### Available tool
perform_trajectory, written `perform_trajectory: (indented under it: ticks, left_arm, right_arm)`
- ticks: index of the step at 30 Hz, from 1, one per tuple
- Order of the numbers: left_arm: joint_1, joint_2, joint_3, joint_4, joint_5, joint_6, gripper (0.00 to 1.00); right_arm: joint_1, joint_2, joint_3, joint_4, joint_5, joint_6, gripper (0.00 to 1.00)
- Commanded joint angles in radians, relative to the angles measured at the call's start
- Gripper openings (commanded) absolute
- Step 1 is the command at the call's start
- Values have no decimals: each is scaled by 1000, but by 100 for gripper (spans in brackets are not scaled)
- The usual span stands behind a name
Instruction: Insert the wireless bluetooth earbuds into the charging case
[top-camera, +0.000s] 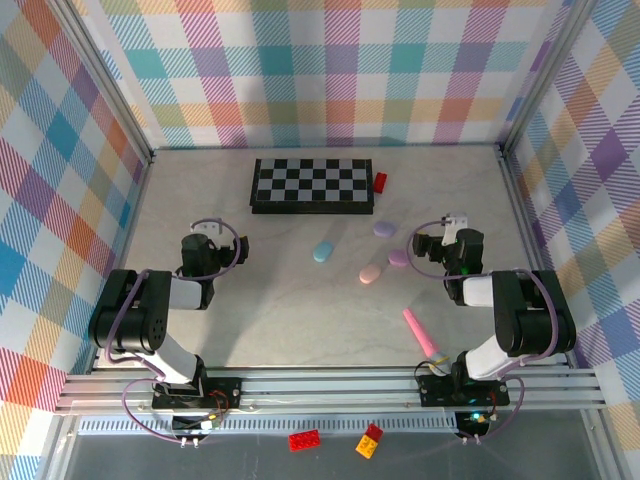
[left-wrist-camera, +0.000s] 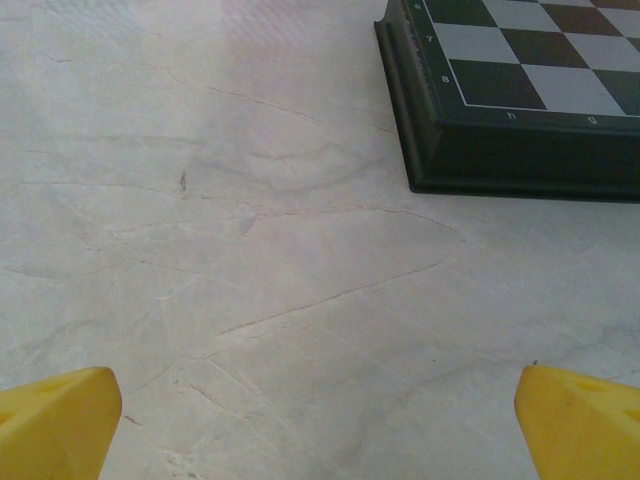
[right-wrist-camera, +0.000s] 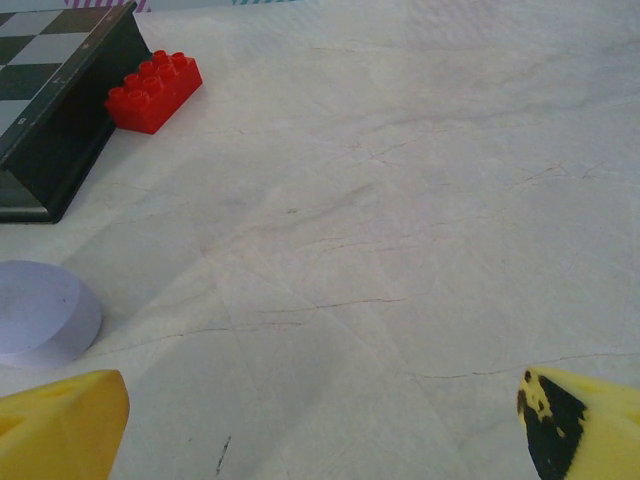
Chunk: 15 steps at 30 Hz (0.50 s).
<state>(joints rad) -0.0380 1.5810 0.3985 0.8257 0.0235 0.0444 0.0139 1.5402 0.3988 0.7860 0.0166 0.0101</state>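
Note:
Several pebble-like oval charging cases lie shut on the marble table: a blue case (top-camera: 323, 251), a pink case (top-camera: 371, 273) and two lilac ones (top-camera: 385, 228) (top-camera: 399, 258). One lilac case (right-wrist-camera: 40, 312) sits at the left edge of the right wrist view. The earbuds are hidden. My left gripper (top-camera: 208, 240) (left-wrist-camera: 318, 405) is open over bare table, well left of the cases. My right gripper (top-camera: 445, 243) (right-wrist-camera: 320, 405) is open too, just right of the lilac cases, with nothing between its yellow fingers (right-wrist-camera: 60, 425).
A black-and-white chessboard (top-camera: 312, 186) (left-wrist-camera: 500, 110) (right-wrist-camera: 55, 110) lies at the back centre with a red brick (top-camera: 380, 181) (right-wrist-camera: 152, 92) at its right end. A long pink stick (top-camera: 420, 332) lies near the right arm's base. Checked walls close in the table.

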Motion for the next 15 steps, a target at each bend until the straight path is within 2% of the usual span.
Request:
perform_trajectory:
  ticks: [1, 15]
  left_arm:
    - [-7, 0, 20, 22, -18, -1, 100]
    - [-7, 0, 23, 18, -19, -1, 100]
  right_arm:
    - [-4, -5, 15, 36, -20, -1, 99]
    - [-3, -5, 17, 36, -20, -1, 99]
